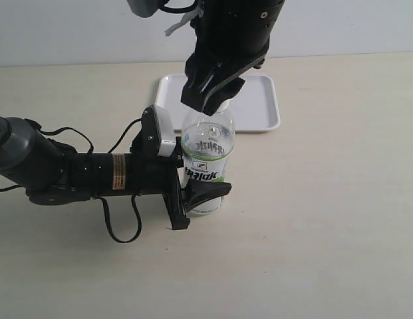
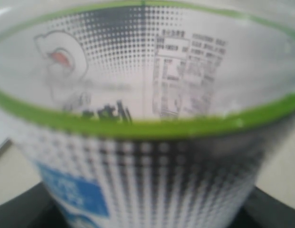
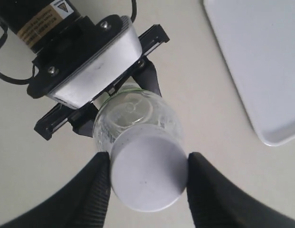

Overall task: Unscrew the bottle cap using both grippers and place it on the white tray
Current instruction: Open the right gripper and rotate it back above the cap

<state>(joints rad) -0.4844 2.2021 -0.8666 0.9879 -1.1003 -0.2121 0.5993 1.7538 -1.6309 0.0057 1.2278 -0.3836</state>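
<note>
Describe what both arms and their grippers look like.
The left arm is matte black, turning grey at its thick rear link, with loose black cables looping off it, a yellowish label and a silver-white block at the wrist. The left gripper and right gripper are black; the right arm is glossy black.

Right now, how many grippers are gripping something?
2. The left gripper clamps the bottle low on its body from the side; the right gripper pinches the bottle cap from above.
</note>
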